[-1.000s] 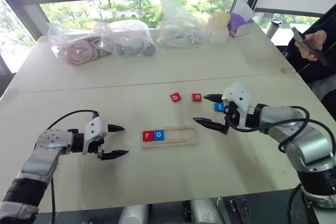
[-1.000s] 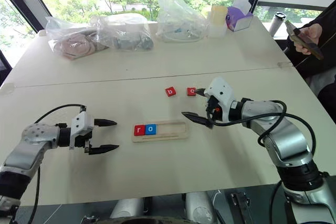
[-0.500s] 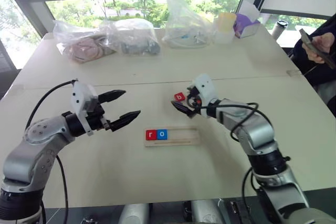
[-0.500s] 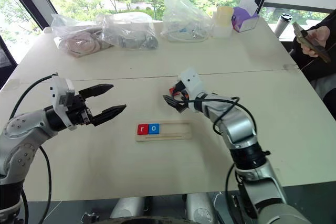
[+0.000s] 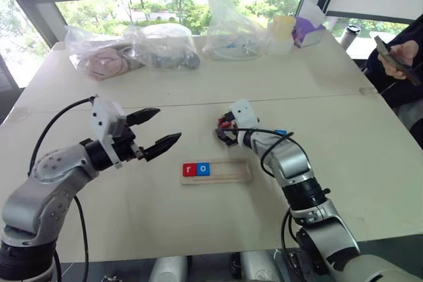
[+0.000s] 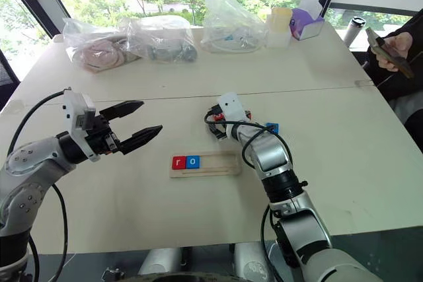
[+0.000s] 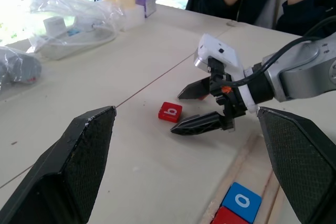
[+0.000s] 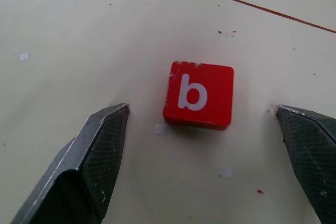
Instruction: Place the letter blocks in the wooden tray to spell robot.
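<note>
The wooden tray (image 5: 231, 175) lies mid-table, holding a red "r" block (image 5: 190, 170) and a blue "o" block (image 5: 203, 169) at its left end. A red "b" block (image 8: 198, 95) lies flat on the table just beyond the tray. My right gripper (image 8: 201, 109) is open, low over the table, with one finger on each side of the "b" block and gaps between. A blue block (image 5: 281, 133) and a red block (image 6: 246, 115) lie to the right of that gripper. My left gripper (image 5: 165, 125) hangs open and empty, raised to the left of the tray.
Clear plastic bags (image 5: 99, 57) (image 5: 234, 28), a yellow cup (image 5: 279, 31) and a purple box (image 5: 307, 28) line the far edge of the table. A person holding a phone (image 5: 396, 57) sits at the far right. A seam crosses the table behind the blocks.
My right gripper swung left, from beside the blue block to around the "b" block, and came lower. My left gripper rose off the table. Both stayed open.
</note>
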Controlling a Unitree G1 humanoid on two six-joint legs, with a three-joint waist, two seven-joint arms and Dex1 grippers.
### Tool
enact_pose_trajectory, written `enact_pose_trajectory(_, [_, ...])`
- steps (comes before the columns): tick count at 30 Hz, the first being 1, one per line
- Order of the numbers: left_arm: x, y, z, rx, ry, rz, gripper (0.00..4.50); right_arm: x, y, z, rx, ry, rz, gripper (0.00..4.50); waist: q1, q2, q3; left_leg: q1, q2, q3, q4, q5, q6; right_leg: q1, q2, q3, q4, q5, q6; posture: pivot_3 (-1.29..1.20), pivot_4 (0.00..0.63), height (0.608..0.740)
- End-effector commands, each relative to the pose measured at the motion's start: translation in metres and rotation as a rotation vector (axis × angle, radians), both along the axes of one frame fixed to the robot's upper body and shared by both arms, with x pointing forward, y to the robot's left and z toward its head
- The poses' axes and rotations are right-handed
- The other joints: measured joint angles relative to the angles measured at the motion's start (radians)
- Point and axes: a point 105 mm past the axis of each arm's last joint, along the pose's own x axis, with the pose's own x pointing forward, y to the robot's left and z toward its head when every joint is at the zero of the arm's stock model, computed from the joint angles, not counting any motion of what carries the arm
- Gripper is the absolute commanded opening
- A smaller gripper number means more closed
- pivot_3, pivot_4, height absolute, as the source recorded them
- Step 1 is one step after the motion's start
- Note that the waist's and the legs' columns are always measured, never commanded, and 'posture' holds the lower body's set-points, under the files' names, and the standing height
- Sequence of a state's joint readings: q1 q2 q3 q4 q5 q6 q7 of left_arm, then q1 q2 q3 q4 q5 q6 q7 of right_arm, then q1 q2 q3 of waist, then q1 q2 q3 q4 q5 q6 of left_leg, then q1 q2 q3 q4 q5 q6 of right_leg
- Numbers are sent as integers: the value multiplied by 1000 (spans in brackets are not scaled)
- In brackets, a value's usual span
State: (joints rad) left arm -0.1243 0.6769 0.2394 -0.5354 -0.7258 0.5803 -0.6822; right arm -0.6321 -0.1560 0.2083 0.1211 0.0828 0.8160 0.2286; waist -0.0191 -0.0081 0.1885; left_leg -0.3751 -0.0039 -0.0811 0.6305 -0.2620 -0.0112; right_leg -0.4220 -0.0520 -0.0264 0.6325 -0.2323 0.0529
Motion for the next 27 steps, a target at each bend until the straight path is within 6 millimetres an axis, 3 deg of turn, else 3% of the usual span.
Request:
enact_pose_trajectory(1, [-6, -4, 6, 14, -44, -13, 4493, 5, 9, 8, 19, -25, 8, 4241, 0, 0, 0, 0, 0, 0, 0, 0, 0, 0, 1, 0, 0, 0, 0, 0, 150, 740])
enact_pose_trajectory(3, [-8, -3, 3, 22, -39, -14, 4500, 6, 10, 7, 24, -13, 3, 3608, 0, 0, 0, 0, 1, 0, 0, 0, 0, 0, 1, 0, 0, 0, -1, 0, 150, 740])
enact_pose_trajectory(8, [-9, -5, 0, 29, -35, -21, 4500, 5, 5, 4, 29, 11, -21, 1153, 5, 0, 0, 0, 1, 0, 0, 0, 0, -1, 2, 0, 0, 0, -1, 0, 150, 740])
enact_pose_trajectory(13, [-13, -16, -8, 42, -20, -94, 4500, -5, -11, 25, 16, -49, -19, 1168, 7, 0, 0, 0, 1, 0, -1, 0, 0, -1, 1, 0, 0, 0, -1, 0, 150, 740])
enact_pose_trajectory(17, [-15, -17, -10, 47, 2, -160, 4500, -46, -41, 52, -53, -106, 76, 1168, 11, 1, 1, -5, 1, -1, 0, 0, 0, -3, 1, 0, -2, 0, -1, 0, 150, 740])
enact_pose_trajectory(20, [-19, -6, -16, 82, 32, -174, 4500, -70, -50, 63, -72, -100, 85, 1168, -3, 1, 1, -5, 1, 0, 0, 0, 0, -4, 1, 0, -2, 0, -2, 0, 150, 740])
enact_pose_trajectory(23, [-23, -3, -21, 92, 57, -195, 4500, -97, -59, 62, -92, -58, 91, 1168, 0, 1, 1, -1, 4, 0, -2, 0, 1, -4, 4, 0, 0, -1, -5, 0, 150, 740])
enact_pose_trajectory(27, [-22, -14, -18, 77, 49, -249, 4500, -121, -79, 55, -87, 28, -16, 1168, 11, 1, 1, -2, 5, -2, -1, 0, 1, -4, 6, -2, 0, -2, -6, 0, 150, 740])
